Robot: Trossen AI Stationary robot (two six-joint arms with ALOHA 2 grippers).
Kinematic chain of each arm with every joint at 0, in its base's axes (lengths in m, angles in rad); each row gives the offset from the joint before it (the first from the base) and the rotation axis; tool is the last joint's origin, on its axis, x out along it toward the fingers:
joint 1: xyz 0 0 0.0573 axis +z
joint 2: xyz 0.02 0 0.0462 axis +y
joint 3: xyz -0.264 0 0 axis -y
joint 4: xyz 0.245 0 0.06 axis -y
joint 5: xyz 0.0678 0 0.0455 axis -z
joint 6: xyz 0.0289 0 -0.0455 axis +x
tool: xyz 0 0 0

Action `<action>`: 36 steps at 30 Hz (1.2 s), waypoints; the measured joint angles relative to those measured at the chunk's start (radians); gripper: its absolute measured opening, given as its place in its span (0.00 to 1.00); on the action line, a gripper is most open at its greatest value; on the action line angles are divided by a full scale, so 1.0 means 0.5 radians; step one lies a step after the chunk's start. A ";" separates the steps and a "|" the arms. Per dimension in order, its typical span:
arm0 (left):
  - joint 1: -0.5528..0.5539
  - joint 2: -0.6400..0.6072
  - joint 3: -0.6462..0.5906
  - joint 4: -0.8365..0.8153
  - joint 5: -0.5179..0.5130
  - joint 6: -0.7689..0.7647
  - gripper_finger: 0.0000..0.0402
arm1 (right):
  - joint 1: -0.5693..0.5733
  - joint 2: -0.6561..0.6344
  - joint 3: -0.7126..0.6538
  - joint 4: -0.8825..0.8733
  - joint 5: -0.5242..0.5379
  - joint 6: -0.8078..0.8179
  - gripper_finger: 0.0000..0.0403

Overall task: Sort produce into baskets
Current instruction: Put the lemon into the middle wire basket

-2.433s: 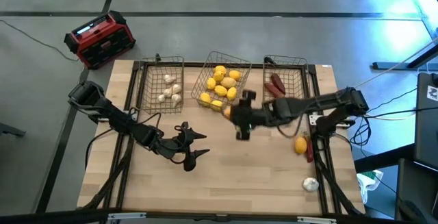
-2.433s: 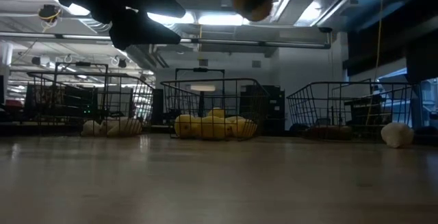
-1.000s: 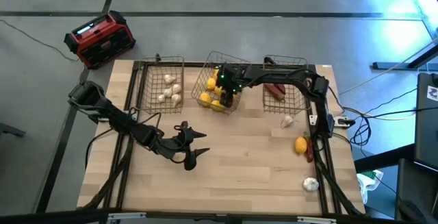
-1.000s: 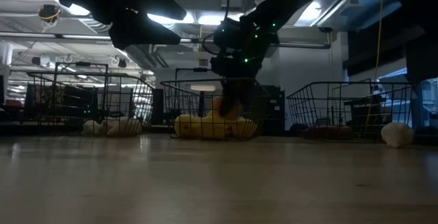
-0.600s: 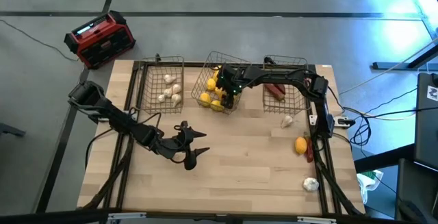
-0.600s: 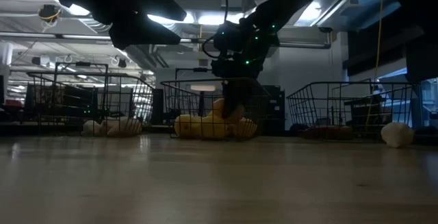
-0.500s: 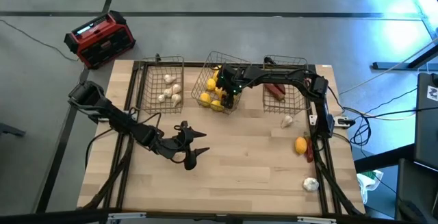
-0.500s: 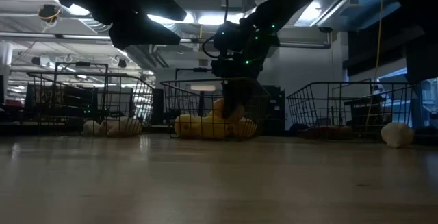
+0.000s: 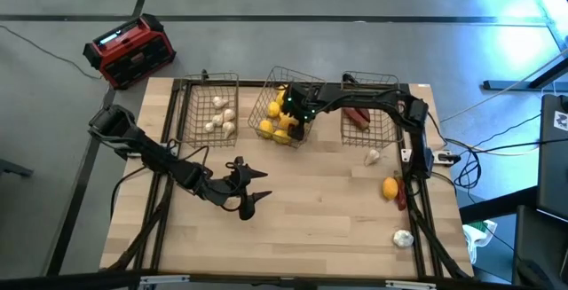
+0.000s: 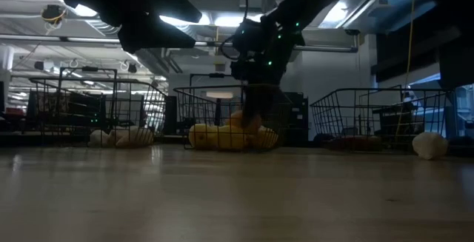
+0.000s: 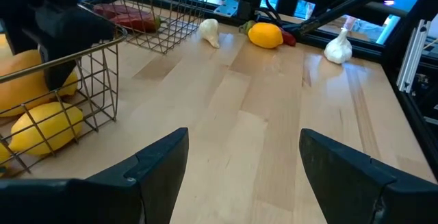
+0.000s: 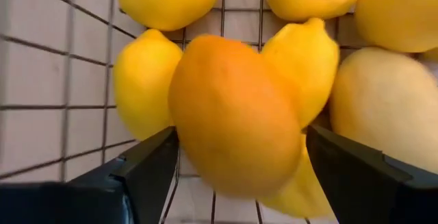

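Holding lemons [image 9: 271,129], middle basket [image 9: 282,76], garlic [image 9: 219,115] in left basket [image 9: 211,82]

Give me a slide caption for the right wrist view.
Right claw, open over the middle basket, with an orange fruit between its fingers atop the lemons.

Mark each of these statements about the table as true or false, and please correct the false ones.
1. The right gripper is over the middle basket of lemons. True.
2. The left gripper holds a white bulb. False: it is open and empty, above bare table.
3. An orange fruit lies between the right gripper's fingers, on top of yellow lemons. True.
4. The left basket contains dark red pieces. False: it holds white bulbs; the red pieces are in the right basket.
5. All produce is already in baskets. False: a yellow lemon and two white bulbs lie loose on the table.
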 joint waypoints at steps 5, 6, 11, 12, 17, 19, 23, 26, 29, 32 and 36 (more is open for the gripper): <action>0.000 0.000 0.000 -0.001 0.000 0.000 0.69 | 0.000 -0.141 0.000 -0.072 0.001 -0.013 0.79; 0.000 0.000 0.000 0.000 0.000 0.000 0.69 | 0.000 -0.179 0.000 -0.091 0.001 -0.013 0.79; 0.000 0.000 0.000 -0.001 0.000 -0.001 0.69 | 0.028 -0.429 0.000 -0.188 0.006 -0.012 0.79; -0.001 0.000 0.000 -0.001 0.000 -0.002 0.69 | 0.044 -0.485 0.000 -0.219 0.026 -0.012 0.79; -0.001 0.000 0.000 -0.001 0.000 -0.004 0.69 | 0.208 -0.786 0.000 -0.424 0.089 -0.004 0.79; 0.000 0.000 0.000 0.000 0.000 -0.006 0.69 | 0.292 -0.901 0.001 -0.529 0.109 0.036 0.79; 0.000 0.000 0.000 0.002 0.000 -0.014 0.69 | 0.486 -1.087 0.002 -0.763 0.124 0.190 0.79; -0.001 0.000 0.000 0.002 0.000 -0.024 0.69 | 0.634 -1.185 0.000 -0.905 0.139 0.354 0.79; 0.000 0.000 0.000 0.001 0.000 -0.046 0.69 | 0.786 -1.249 -0.024 -1.036 0.225 0.537 0.79; 0.000 0.000 0.000 0.000 0.001 -0.076 0.69 | 0.932 -1.311 -0.092 -1.123 0.321 0.678 0.79; 0.000 0.000 0.000 0.000 0.001 -0.107 0.69 | 1.112 -1.391 -0.240 -1.193 0.425 0.926 0.79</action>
